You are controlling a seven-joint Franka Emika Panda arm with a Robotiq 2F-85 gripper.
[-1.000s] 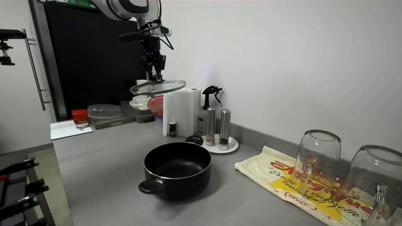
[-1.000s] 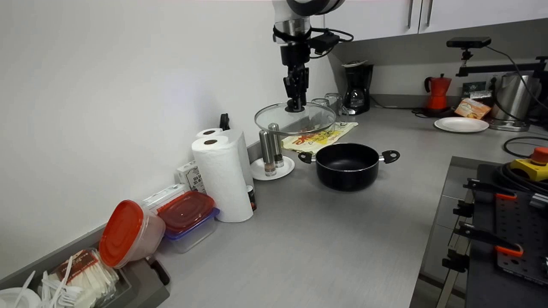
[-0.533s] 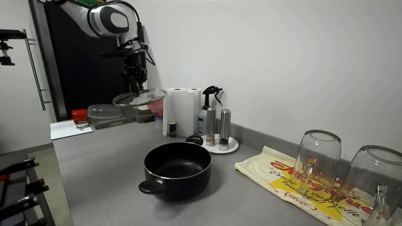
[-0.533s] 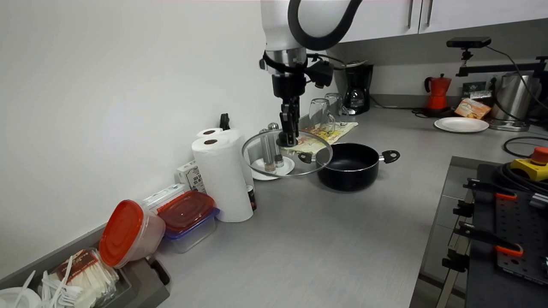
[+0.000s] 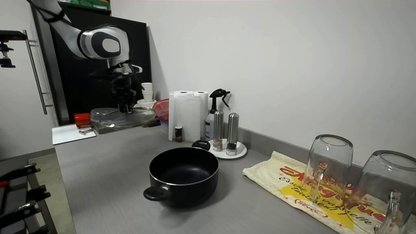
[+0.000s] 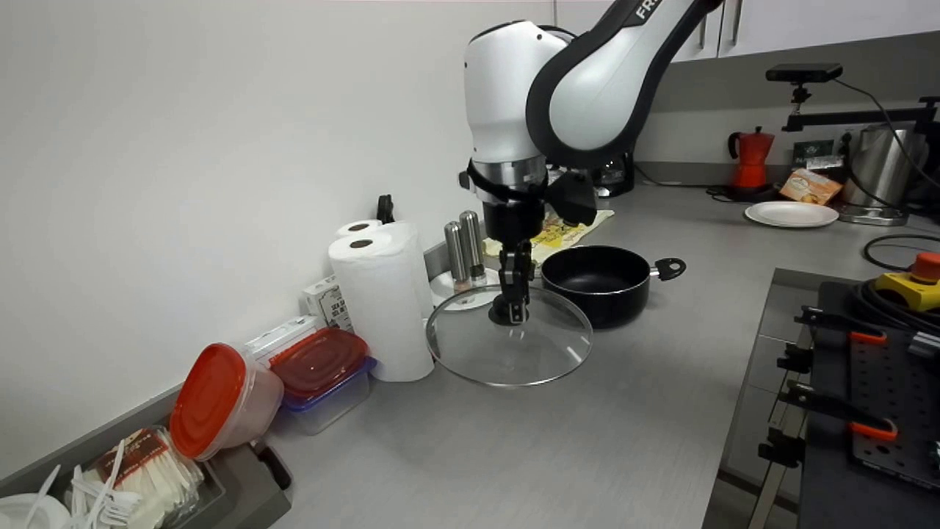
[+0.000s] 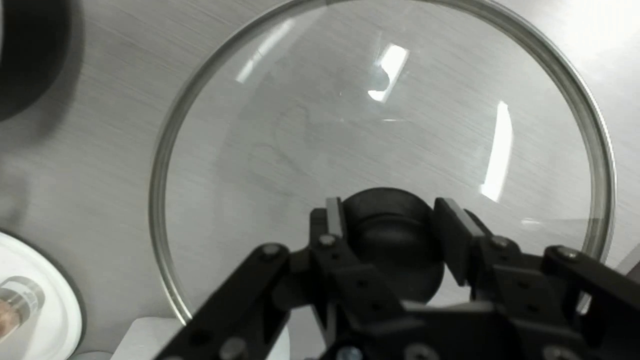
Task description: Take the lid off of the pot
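The clear glass lid [image 6: 470, 345] hangs in the air above the grey counter, beside the pot. It shows also in an exterior view [image 5: 143, 117] and in the wrist view [image 7: 380, 140], where it fills the middle. My gripper [image 6: 510, 314] is shut on the lid's black knob. In the wrist view the fingers [image 7: 387, 220] press on both sides of the knob. The black pot [image 5: 184, 172] stands uncovered on the counter, its inside visible. It shows also in an exterior view [image 6: 596, 294], with one handle hidden behind the gripper and lid, and partly in the wrist view [image 7: 30, 55].
Paper-towel rolls [image 6: 382, 308] stand by the wall near the lid. A white plate [image 5: 242, 151] with metal shakers [image 5: 232, 133] is beside the pot. Glass mugs [image 5: 328, 169] stand on a cloth [image 5: 276, 169]. Plastic containers [image 6: 228, 404] and a cutlery box [image 6: 242, 485] line the wall.
The gripper has carried the lid away from above the shakers and pot side, lowering it toward the counter past the paper towels. The pot has not moved.
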